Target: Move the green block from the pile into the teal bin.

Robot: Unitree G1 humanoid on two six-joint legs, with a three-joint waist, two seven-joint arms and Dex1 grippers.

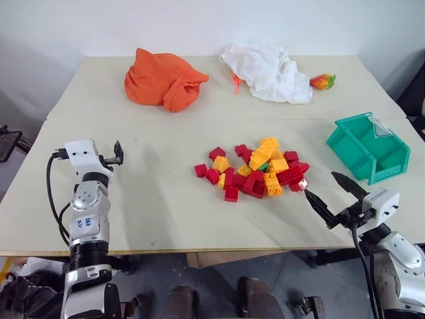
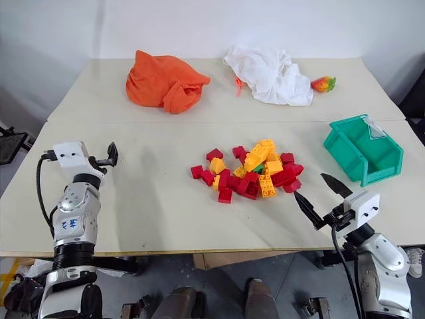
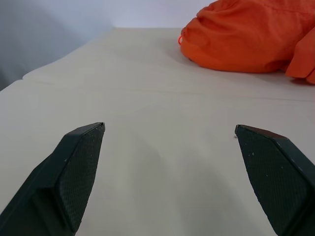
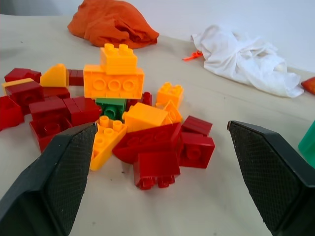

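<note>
The green block (image 4: 111, 107) sits buried mid-pile (image 1: 255, 171) under a yellow-orange brick (image 4: 113, 81), on the table (image 1: 153, 193); the bin (image 1: 367, 147) carries a clear, unreadable label strip; both hands, left (image 1: 118, 153) and right (image 1: 330, 193), gape wide, empty

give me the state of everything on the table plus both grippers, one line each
green block: still in the pile, wedged under a yellow-orange brick
pile: loose heap, untouched
teal bin: empty, right of the pile
left gripper: jaws open, empty, over bare table
right gripper: jaws open, empty, facing the pile
orange cloth: crumpled at the far side
white cloth: crumpled at the far side
</note>
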